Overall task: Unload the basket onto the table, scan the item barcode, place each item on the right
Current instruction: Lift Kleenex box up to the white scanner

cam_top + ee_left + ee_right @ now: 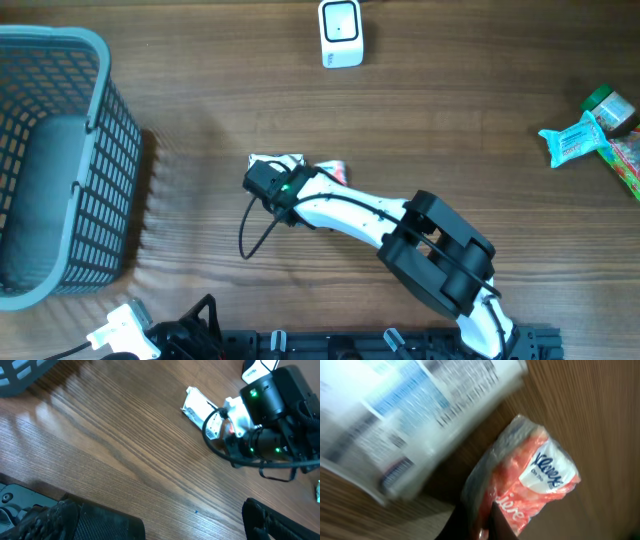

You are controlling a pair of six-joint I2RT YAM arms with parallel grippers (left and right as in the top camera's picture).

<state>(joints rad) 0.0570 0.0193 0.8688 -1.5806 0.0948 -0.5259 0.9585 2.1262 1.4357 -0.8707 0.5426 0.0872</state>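
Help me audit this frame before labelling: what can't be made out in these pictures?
White packet print: right wrist view, blurred; no barcode readable.
Right pincer grip on the tissue pack: right wrist view, tips cut by the bottom edge; overhead, its own wrist covers them.
Far-right packet: overhead, cut off by the edge.

Overhead: straight down on the brown wooden surface (450,100). Left wrist: oblique, distant. Right wrist: close-up. All share the white printed packet (196,404) at the right jaws.
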